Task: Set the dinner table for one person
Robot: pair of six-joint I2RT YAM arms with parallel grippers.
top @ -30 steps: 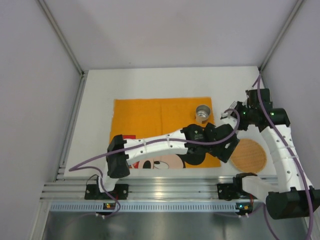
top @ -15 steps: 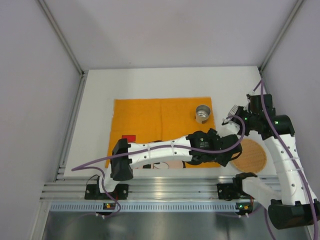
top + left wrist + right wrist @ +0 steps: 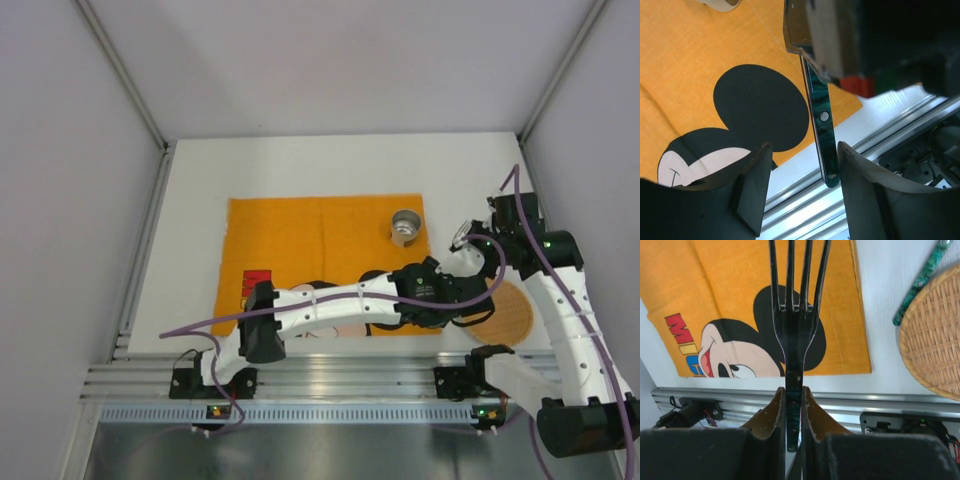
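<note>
Top external: white counter (image 3: 300, 165) spans the cell, w/ orange Mickey mat (image 3: 300, 240) centre-left and steel cup (image 3: 405, 226) at its far-right corner. Left end effector (image 3: 802, 150), fingers apart, is around fork's green handle (image 3: 820, 115) by mat's near-right corner. Wicker disc (image 3: 515, 320) just right. Right end effector (image 3: 792, 390) clamped on fork (image 3: 795, 330).

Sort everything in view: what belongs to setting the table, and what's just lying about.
For the job: fork in right pincer, green-handled knife, metal cup, wicker round, orange placemat, dinner table.
Just fixtures: aluminium rail, purple cables.
</note>
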